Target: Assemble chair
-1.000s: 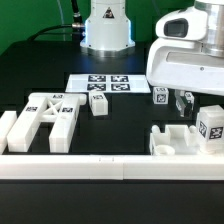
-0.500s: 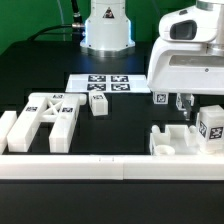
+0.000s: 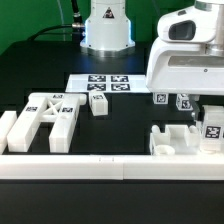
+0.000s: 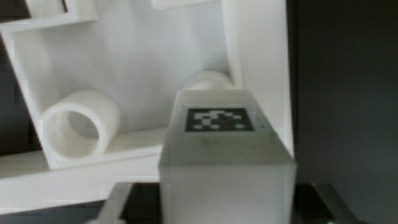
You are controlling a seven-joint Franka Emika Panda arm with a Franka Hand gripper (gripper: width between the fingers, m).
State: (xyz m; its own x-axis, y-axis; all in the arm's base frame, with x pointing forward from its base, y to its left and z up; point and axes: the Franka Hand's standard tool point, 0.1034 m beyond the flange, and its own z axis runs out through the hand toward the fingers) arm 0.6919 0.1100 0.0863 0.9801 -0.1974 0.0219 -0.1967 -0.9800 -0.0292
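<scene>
Gently now: your end effector (image 3: 184, 101) looks clenched on the tagged leg (image 4: 217, 118); check it sits square before lifting clear of the seat panel (image 4: 107, 65).

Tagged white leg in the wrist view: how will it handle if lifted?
The leg looks like solid moulded plastic, so it is probably rigid and fairly light. Its smooth faces may slip in a loose grip.

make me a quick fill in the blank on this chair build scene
1. The cross-braced frame lies on the exterior view's ____ side.
2. The table is ____ in colour.
3. In the wrist view, the panel has a ____ hole beside the tagged block.
Missing words: left, black, round.
</scene>
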